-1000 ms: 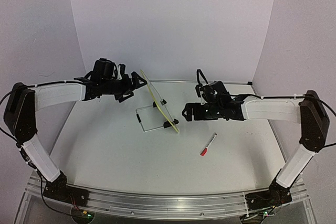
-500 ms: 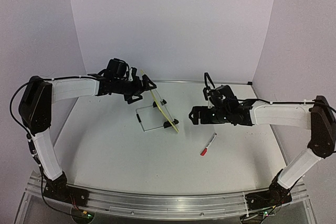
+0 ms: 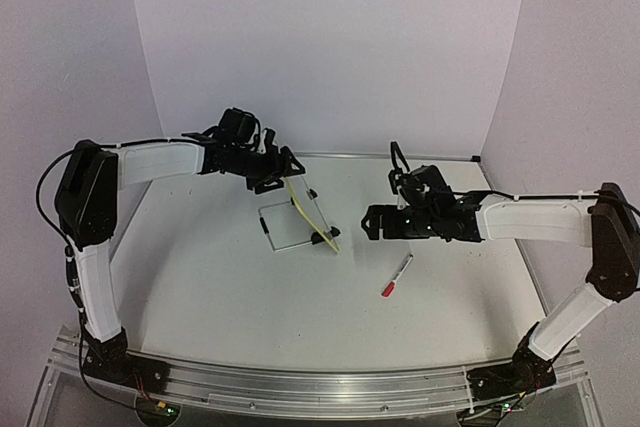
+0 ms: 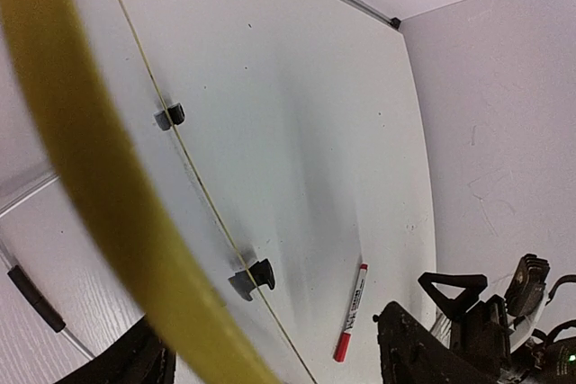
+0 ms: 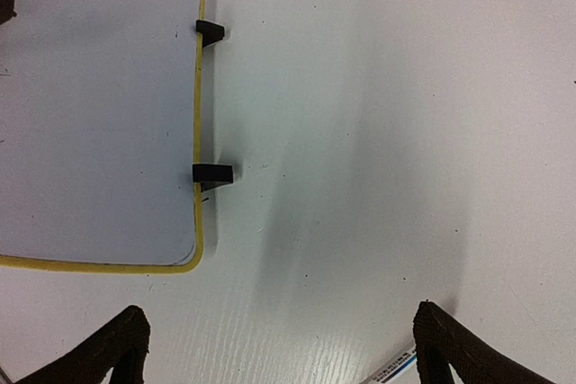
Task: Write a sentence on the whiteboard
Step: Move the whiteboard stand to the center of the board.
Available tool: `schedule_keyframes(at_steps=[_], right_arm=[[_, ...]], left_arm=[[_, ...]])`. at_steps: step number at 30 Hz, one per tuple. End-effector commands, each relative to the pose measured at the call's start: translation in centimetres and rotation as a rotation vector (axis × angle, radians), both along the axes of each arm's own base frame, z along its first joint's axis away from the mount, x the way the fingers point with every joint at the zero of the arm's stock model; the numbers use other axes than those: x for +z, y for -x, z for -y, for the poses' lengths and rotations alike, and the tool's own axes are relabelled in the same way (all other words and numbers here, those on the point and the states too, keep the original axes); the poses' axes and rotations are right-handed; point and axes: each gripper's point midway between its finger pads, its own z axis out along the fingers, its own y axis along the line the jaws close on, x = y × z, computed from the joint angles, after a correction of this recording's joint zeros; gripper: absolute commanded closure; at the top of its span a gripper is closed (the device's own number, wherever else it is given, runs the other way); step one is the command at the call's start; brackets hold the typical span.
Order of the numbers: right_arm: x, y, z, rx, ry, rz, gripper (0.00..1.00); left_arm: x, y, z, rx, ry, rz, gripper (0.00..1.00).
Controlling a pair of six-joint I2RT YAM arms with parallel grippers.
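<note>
The whiteboard stands tilted on the worktop, with the left end effector at its top rim, grip impossible to tell, and the right end effector spread apart nearby.

The whiteboard had a smooth, slightly glossy white face, a yellow rim that looked like plastic, and matt black plastic clip feet. The table was matt white with a fine grain like wood. The marker, low in the left wrist view, was shiny plastic.
</note>
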Motion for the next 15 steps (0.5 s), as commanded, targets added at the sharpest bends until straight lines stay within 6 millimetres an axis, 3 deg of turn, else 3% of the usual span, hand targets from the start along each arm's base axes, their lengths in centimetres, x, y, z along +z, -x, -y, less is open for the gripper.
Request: schedule_keyframes(at_steps=[1,7,15], right_arm=[[0.5,-0.2,-0.2,-0.008,-0.013,0.015,0.02],[0.5,-0.1,-0.9,0.027,-0.029,0.009,0.02],[1.0,1.2,-6.5,0.303,-0.193,0.049,0.08]], left_arm=[[0.0,-0.1,0.3,-0.049,-0.043,0.022,0.32],[-0.3,0.4,1.1,-0.153,-0.078,0.027,0.44],[0.3,1.8,1.6,-0.352,-0.137,0.074,0.48]])
